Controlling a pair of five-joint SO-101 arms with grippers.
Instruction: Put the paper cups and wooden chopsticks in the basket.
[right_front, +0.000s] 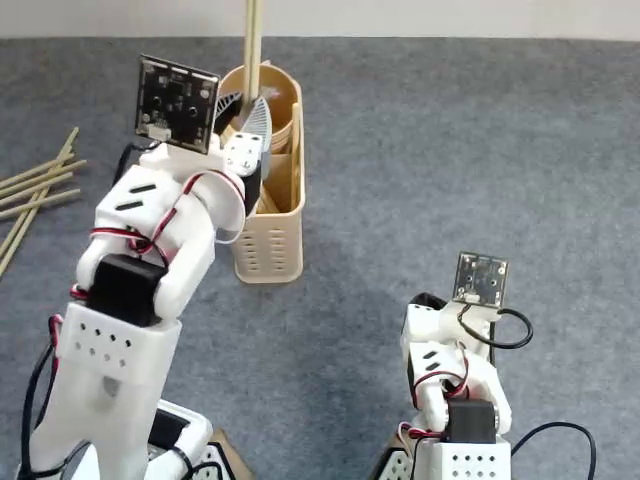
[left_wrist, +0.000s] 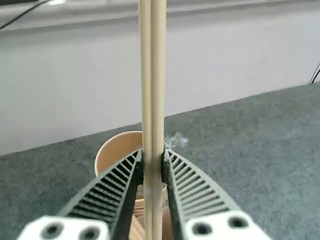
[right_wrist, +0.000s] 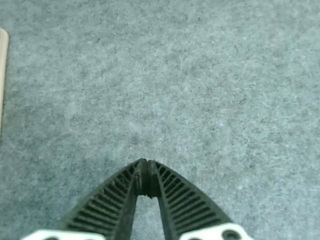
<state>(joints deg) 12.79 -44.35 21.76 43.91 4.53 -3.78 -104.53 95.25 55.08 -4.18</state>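
Note:
A beige slotted basket (right_front: 268, 240) stands on the grey carpet left of centre, with paper cups (right_front: 275, 100) inside it. My left gripper (right_front: 252, 118) hangs over the basket's far end, shut on a pair of wooden chopsticks (right_front: 252, 45) held upright. In the left wrist view the chopsticks (left_wrist: 152, 75) rise straight up between the fingers (left_wrist: 182, 175), above a paper cup (left_wrist: 117, 150). More wooden chopsticks (right_front: 35, 190) lie loose at the far left. My right gripper (right_wrist: 146, 182) is shut on nothing, low over bare carpet near the front right.
The left arm's body (right_front: 140, 290) stands between the loose chopsticks and the basket. The right arm (right_front: 455, 390) is folded at the front right. A beige edge (right_wrist: 2, 75) shows at the side of the right wrist view.

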